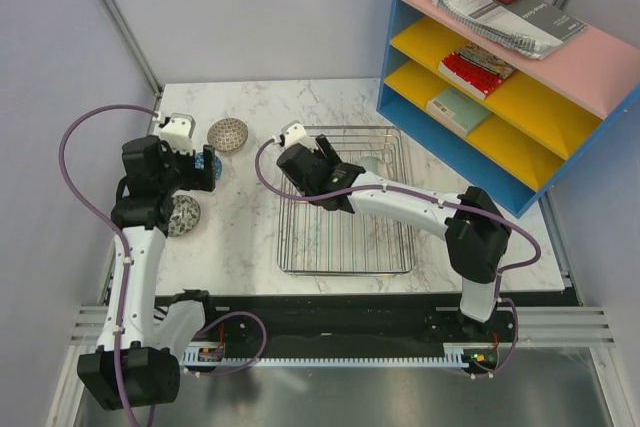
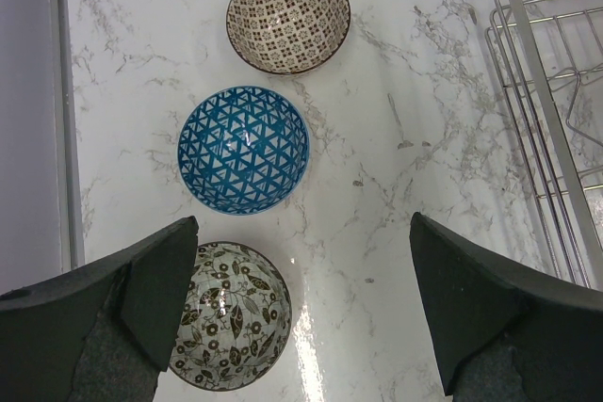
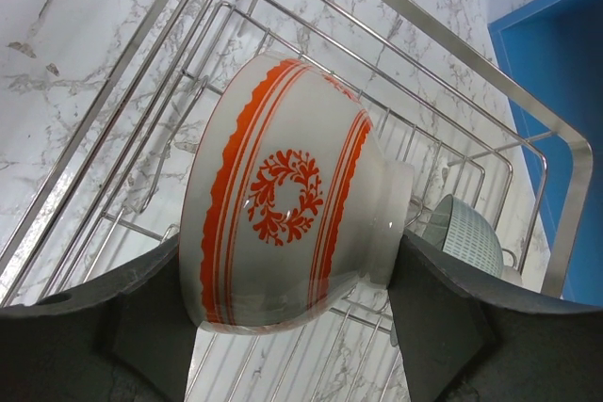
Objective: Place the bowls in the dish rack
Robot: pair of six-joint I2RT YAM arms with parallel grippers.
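The white marble counter [image 1: 240, 247] carries a blue shelf [image 1: 440, 142] with pink and yellow boards at its far right corner. The wire rack [image 1: 345, 270] stands near the middle of the counter, its front rim close to the near edge.

The right pincer [image 3: 287, 247] reaches over the far left part of the rack and pinches the orange-and-white bowl [image 3: 283, 223], one finger pressed against each side. The bowl is tipped on its side above the rack's wires; whether it touches them I cannot tell. Beyond it, towards the rack's far right corner, a pale green bowl [image 3: 468, 237] seems to lie tilted inside the rack, though only part of it shows.

The left pincer [image 2: 301, 261] hangs over the counter's left side with its fingers spread wide and nothing between them. Below it three bowls sit upright in a row along the left edge, each just apart from the next: the checked bowl [image 2: 288, 16] farthest back, the blue bowl [image 2: 243, 150] in the middle, and the flowered bowl [image 2: 231, 317] nearest the front, partly hidden behind one finger.
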